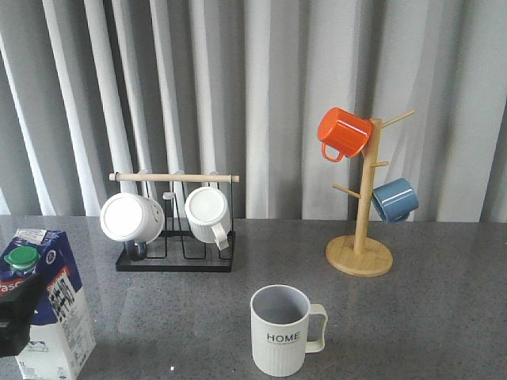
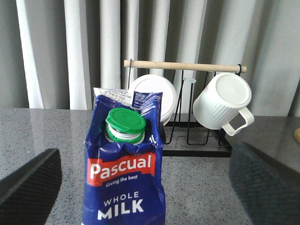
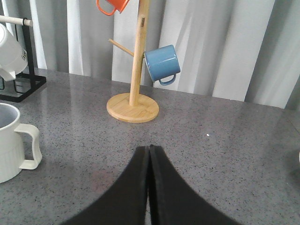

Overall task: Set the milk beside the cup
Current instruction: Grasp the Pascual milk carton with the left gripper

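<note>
The milk (image 1: 49, 305) is a blue-and-white carton with a green cap, standing upright at the front left of the grey table. In the left wrist view the milk (image 2: 125, 187) stands between my left gripper's fingers, nearer one of them, with gaps on both sides. My left gripper (image 2: 143, 152) is open wide; it shows as a dark shape (image 1: 16, 317) in front of the carton. The cup (image 1: 279, 332), a ribbed pale mug marked "HOME", stands at the front centre, and its edge and handle show in the right wrist view (image 3: 7, 140). My right gripper (image 3: 149, 149) is shut and empty, high over the table to the cup's right.
A black wire rack (image 1: 176, 261) with a wooden bar holds two plain white mugs (image 1: 131, 218) (image 1: 207, 212) behind the milk. A wooden mug tree (image 1: 360, 253) at the back right carries an orange mug (image 1: 343, 132) and a blue mug (image 1: 394, 199). Grey curtains hang behind the table.
</note>
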Tool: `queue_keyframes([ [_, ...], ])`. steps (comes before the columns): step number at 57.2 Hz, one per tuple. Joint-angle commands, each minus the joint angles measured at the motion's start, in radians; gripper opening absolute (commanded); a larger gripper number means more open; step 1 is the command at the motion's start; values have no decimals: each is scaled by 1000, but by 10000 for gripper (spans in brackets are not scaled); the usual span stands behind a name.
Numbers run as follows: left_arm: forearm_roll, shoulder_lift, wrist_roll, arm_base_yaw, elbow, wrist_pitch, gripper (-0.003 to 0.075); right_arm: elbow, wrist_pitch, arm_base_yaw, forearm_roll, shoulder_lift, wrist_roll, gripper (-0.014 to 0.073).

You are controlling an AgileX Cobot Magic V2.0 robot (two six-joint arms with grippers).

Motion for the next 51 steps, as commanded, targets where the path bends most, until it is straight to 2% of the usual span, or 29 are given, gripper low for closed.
queue_keyframes([
  [1, -5, 17, -12, 3, -58, -77, 722, -27, -70, -7, -10, -3, -7, -6],
  [12, -7, 54, 49, 3, -80, -95, 722, -27, -70, -7, -10, -3, -7, -6],
  [25, -97, 95, 135, 3, -80, -121, 722, -27, -69, -7, -10, -3, -7, -6],
  [51, -106, 217, 112, 3, -80, -272, 713, -27, -68, -7, -10, -3, -7, -6],
])
